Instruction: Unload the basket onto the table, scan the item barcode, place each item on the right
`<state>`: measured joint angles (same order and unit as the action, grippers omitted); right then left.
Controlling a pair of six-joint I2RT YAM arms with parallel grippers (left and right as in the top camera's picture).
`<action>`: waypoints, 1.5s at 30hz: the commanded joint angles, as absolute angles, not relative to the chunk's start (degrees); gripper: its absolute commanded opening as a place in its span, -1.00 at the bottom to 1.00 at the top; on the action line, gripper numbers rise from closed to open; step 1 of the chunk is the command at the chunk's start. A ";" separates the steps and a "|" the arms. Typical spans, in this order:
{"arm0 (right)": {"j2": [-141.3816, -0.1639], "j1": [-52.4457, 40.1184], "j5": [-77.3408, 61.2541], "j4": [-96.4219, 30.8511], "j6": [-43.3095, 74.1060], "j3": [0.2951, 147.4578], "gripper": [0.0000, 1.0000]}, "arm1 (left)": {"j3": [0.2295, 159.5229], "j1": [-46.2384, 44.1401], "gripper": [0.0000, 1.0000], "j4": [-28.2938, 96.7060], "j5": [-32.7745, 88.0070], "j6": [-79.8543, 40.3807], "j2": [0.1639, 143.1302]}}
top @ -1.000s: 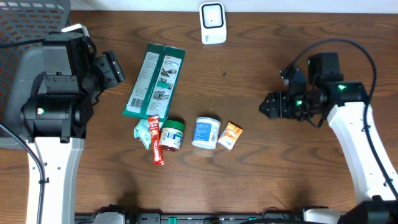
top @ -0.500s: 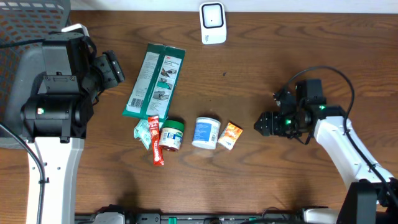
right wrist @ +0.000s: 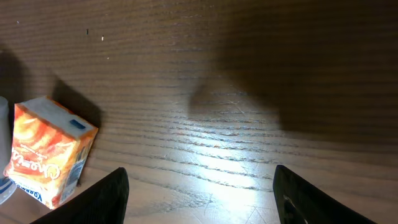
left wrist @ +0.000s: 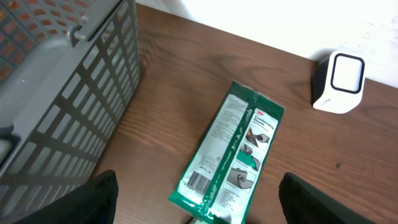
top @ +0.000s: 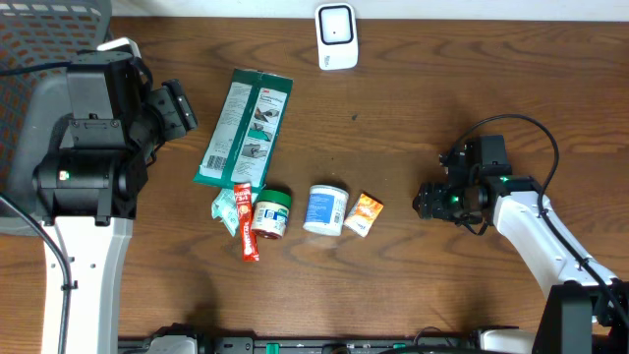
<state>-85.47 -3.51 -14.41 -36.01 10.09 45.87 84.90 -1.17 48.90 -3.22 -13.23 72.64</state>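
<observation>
A white barcode scanner point(top: 336, 37) stands at the table's far edge and shows in the left wrist view as the scanner point(left wrist: 339, 82). A long green packet point(top: 245, 126) lies flat with its barcode up, below my open left gripper point(top: 182, 108); the packet point(left wrist: 230, 158) only shows between the empty fingers of that gripper point(left wrist: 196, 202) in its wrist view. A small orange box point(top: 365, 213) lies right of a white jar point(top: 325, 209). My right gripper point(top: 425, 200) is open and empty, low over bare wood just right of the orange box point(right wrist: 46, 152), which is outside the gripper point(right wrist: 199, 199).
A green-lidded jar point(top: 270, 214), a red stick pack point(top: 244, 221) and a small teal sachet point(top: 224, 208) lie in the row left of the white jar. A grey mesh basket point(left wrist: 56, 93) stands at the far left.
My right arm has swung toward the table's near side and come down low beside the orange box, its jaws slightly narrower. The left arm and the items have not moved.
</observation>
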 commanded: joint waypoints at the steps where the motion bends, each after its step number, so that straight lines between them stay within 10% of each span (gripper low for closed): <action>1: -85.54 -3.11 -13.54 -35.53 10.96 45.30 0.40 | 85.84 -0.93 0.61 48.84 -3.73 -12.49 72.29; 45: -85.54 -3.11 -11.66 -29.15 12.82 40.32 0.43 | 85.84 -0.93 0.61 48.84 -3.73 -12.47 72.29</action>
<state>-85.47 -3.51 -11.94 -29.12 12.19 40.64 84.90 -1.17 48.88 -3.22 -13.23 72.64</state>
